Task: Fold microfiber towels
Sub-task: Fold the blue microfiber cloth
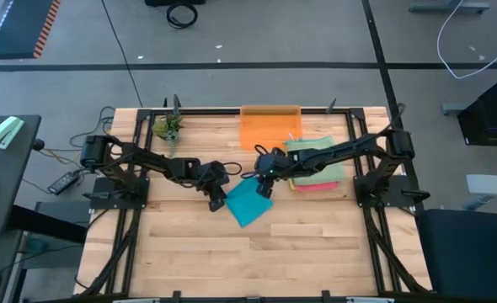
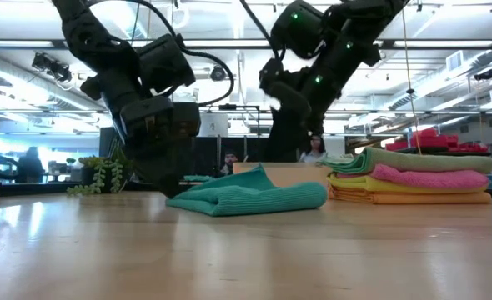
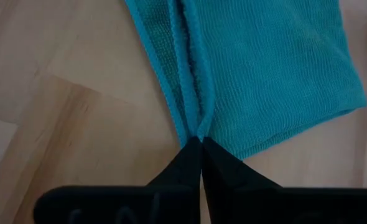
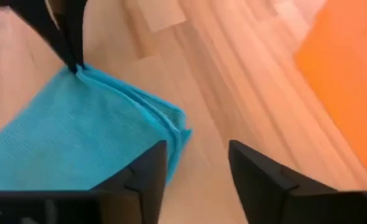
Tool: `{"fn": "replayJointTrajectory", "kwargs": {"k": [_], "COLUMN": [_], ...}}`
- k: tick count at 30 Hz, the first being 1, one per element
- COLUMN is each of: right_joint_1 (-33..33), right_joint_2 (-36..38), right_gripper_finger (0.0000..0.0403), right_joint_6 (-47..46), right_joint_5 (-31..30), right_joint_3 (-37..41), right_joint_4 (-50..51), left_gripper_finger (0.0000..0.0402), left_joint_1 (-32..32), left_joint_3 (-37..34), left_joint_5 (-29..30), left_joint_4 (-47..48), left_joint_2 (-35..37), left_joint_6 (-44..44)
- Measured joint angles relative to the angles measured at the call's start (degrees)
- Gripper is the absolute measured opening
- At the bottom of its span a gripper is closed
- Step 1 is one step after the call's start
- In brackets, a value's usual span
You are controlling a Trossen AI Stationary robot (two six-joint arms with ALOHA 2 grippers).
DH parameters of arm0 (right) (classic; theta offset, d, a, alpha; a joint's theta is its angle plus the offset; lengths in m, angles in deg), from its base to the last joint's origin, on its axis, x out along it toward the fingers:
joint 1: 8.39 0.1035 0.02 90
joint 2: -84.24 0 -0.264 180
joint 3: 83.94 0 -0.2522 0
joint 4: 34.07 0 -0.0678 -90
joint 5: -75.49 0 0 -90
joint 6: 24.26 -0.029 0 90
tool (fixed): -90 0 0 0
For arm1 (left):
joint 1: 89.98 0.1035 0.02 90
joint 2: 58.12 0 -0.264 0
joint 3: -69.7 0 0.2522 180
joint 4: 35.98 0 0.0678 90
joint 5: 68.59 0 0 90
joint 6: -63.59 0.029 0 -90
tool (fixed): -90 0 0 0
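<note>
Fold on the soft teal microfiber towel (image 1: 248, 203) looks basically done, now in the release stage. Left end effector (image 3: 200, 142) is pinched tight on the towel's layered corner edges, cloth spreading away from its tips on the wooden desk (image 1: 232, 261). Right end effector (image 4: 196, 163) stands open, holding nothing, towel's opposite corner just beside one finger. Next: left lets go, then move it to the stack of folded towels (image 1: 317, 172).

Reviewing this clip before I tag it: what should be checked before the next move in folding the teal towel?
1. Left gripper shut on the folded teal microfiber towel at its edge: ok.
2. Right gripper open, holding nothing: ok.
3. Teal towel lies flat on the wooden table: ok.
4. Layers aligned evenly: cannot tell.
5. Stack of folded towels clear of both arms: no, right arm reaches over it.
6. Translucent orange bin clear of the teal towel: ok.
</note>
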Motion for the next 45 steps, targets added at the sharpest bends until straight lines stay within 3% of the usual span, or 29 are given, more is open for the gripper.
{"fn": "replayJointTrajectory", "kwargs": {"k": [4,8,11,17,27,37,45], "right_joint_1": [5.52,14.23,19.26,23.22,20.23,21.08,21.32], "right_joint_2": [1.43,-0.37,-1.48,-1.3,-3.33,-9.52,-7.13], "right_gripper_finger": [0.0197,0.0185,0.0143,0.0012,0.0004,0.0003,0.0002], "right_joint_6": [-5.14,-11.39,-14.17,-17.96,-18.81,-18.91,-12.63], "right_joint_5": [-0.33,-9.91,-15.43,-25.97,-21.14,-22.02,-20.04], "right_joint_3": [1.18,3.62,4.63,7.63,16.35,15.11,15.28], "right_joint_4": [1.35,-1.95,-7.29,-10.52,-27.08,-27.43,-25.18], "left_gripper_finger": [0.0013,0.0006,0.0012,0.0006,0.0005,0.0006,0.0066], "left_joint_1": [0.0,0.04,0.0,0.0,-1.51,-2.57,-5.19], "left_joint_3": [0.0,0.0,-0.04,-0.09,-0.09,-0.11,-0.09], "left_joint_5": [-0.09,-2.18,-3.14,-3.19,-5.84,-6.15,-8.38], "left_joint_4": [0.15,0.23,0.51,0.36,0.11,1.03,2.46], "left_joint_2": [0.0,0.0,0.24,0.7,1.6,5.4,4.79], "left_joint_6": [0.23,0.92,1.05,0.65,-4.51,-8.19,-9.54]}}
